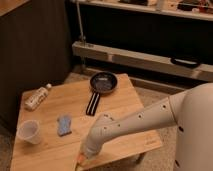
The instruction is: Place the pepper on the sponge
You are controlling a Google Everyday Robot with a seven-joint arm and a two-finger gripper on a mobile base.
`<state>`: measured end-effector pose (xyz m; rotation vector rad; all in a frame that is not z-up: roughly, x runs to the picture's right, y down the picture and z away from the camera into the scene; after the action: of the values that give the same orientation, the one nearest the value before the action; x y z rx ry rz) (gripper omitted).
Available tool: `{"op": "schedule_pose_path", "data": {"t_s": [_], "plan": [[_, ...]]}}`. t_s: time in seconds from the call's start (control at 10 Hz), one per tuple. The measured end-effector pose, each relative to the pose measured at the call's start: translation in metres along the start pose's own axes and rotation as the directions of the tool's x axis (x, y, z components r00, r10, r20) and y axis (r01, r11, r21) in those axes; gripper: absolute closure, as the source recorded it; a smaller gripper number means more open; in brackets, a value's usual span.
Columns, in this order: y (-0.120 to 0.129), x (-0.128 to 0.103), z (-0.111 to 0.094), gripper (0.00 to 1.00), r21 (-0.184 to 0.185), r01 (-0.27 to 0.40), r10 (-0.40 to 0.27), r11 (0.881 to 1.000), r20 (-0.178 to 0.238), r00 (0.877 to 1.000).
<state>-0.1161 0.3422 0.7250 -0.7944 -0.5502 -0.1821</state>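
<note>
The light-blue sponge [64,125] lies flat on the left half of the wooden table [125,107]. Only a small orange-red piece of the pepper [79,160] shows, at the table's front edge, right under the tip of my gripper [84,154]. The white arm reaches in from the right and comes down onto that spot, hiding most of the pepper. The gripper is a little right of the sponge and nearer the front edge.
A clear plastic cup [29,131] stands left of the sponge. A plastic bottle [36,97] lies at the table's back left. A black pan [103,82] with a striped handle [93,104] sits at the back. Dark cabinets and a shelf rail stand behind the table.
</note>
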Motion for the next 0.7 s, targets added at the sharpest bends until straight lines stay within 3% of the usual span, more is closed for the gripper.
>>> {"op": "schedule_pose_path", "data": {"t_s": [0.1,0.3,0.7], "plan": [[0.003,0.003,0.0,0.93,-0.011,-0.001,0.001,1.0,-0.003,1.0],[-0.007,0.006,-0.01,0.97,-0.013,0.01,-0.01,1.0,-0.009,1.0],[-0.09,-0.002,-0.033,0.97,0.028,0.047,-0.047,0.999,0.012,0.999]]}}
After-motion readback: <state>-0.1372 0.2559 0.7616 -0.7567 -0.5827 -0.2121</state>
